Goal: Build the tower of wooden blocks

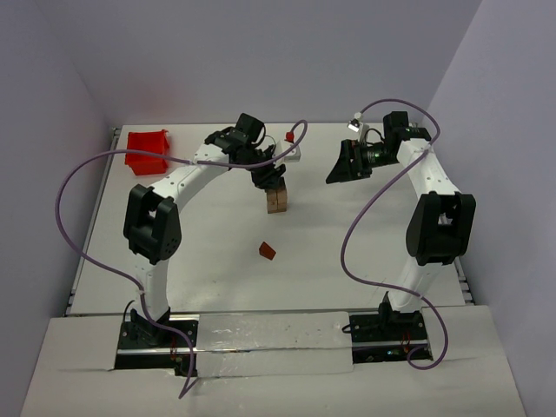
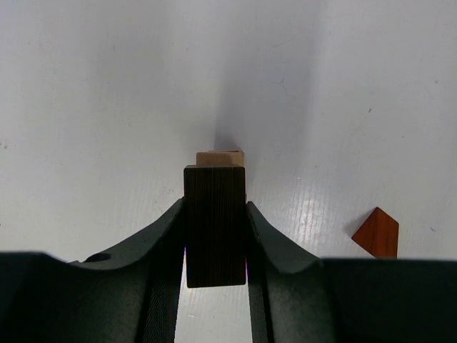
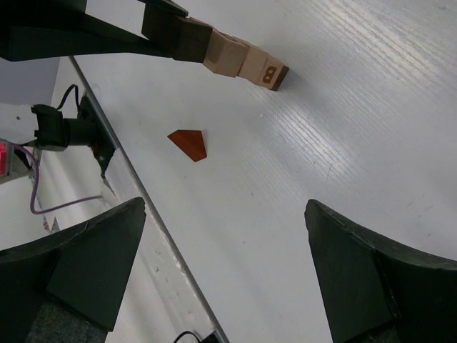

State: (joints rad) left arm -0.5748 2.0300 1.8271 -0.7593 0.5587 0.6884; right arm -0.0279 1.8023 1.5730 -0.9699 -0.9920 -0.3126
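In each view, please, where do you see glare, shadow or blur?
Top view: even light and sharp, with no strong glare around the tower. Left wrist view: a grey shadow runs up the table behind the dark block, and a glare patch lies between that block and the wedge. Right wrist view: tilted, and its own fingers are dark and soft-edged.

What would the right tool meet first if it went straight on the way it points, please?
The right tool would probably meet bare table, beside the reddish wedge and short of the block tower; depth is unclear.
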